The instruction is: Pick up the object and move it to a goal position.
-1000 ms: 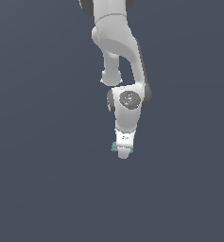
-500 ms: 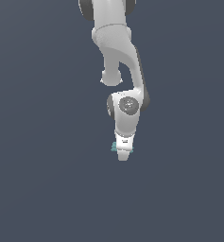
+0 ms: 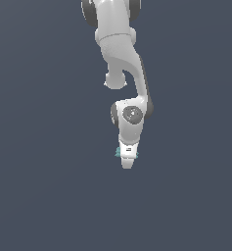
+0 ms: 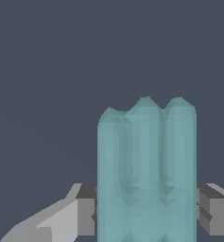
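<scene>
Arm (image 3: 121,59): white Panda, reaching down from the top of the exterior view over a plain dark grey floor (image 3: 44,186).
Gripper (image 3: 127,163): pointed downward, open around the object.
Object (image 4: 146,175): teal-green ridged piece, between the two open fingers (image 4: 85,210), rising past their tips; in the exterior view only teal slivers show at both sides of the gripper, the larger toward the exterior view's left.

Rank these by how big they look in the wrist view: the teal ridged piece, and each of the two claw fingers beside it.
1. Teal ridged piece, largest by far, though nearness to the camera inflates it.
2. Finger on one side.
3. Finger on the other side, cropped by the picture edge, so these two cannot be ranked for certain.
</scene>
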Tool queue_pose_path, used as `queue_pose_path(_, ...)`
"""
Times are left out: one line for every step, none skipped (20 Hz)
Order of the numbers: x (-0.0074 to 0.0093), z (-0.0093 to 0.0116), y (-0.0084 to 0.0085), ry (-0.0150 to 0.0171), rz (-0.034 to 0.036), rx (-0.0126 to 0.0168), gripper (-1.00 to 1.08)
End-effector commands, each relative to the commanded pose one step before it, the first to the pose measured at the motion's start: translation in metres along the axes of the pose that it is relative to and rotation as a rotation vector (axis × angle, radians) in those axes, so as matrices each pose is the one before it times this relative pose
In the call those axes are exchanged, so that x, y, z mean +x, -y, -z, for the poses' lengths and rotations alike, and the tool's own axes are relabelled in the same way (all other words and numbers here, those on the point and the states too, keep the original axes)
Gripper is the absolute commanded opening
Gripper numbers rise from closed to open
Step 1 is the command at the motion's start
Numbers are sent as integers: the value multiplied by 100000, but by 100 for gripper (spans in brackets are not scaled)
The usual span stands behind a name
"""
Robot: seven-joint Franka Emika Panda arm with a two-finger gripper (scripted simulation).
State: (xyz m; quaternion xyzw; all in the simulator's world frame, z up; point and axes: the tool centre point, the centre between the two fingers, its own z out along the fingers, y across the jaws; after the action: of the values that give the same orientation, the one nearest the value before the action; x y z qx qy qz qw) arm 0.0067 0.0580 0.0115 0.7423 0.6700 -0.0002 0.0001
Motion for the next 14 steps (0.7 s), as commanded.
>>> queue_pose_path(8, -66, 1, -3, 17, 13, -100)
queue_pose_path(0, 0, 0, 0, 0, 0, -100)
queue_pose_path(0, 0, 0, 0, 0, 0, -100)
queue_pose_path(0, 0, 0, 0, 0, 0, -100)
queue_pose_path(0, 0, 0, 0, 0, 0, -100)
queue_pose_path(0, 0, 0, 0, 0, 0, -100)
queue_pose_path(0, 0, 0, 0, 0, 0, -100)
queue_pose_path(6, 71, -22, -17, 22, -94, -100)
queue_pose_path(-25, 21, -31, -3, -8, -97, -100)
queue_pose_path(-75, 58, -93, -9, -22, -284, -100)
queue_pose_path(-125, 99, -154, -16, -37, -477, -100)
queue_pose_path(-176, 145, -216, -22, -52, -678, -100)
queue_pose_path(-225, 180, -277, -28, -67, -859, -100)
queue_pose_path(-275, 222, -338, -35, -82, -1053, -100)
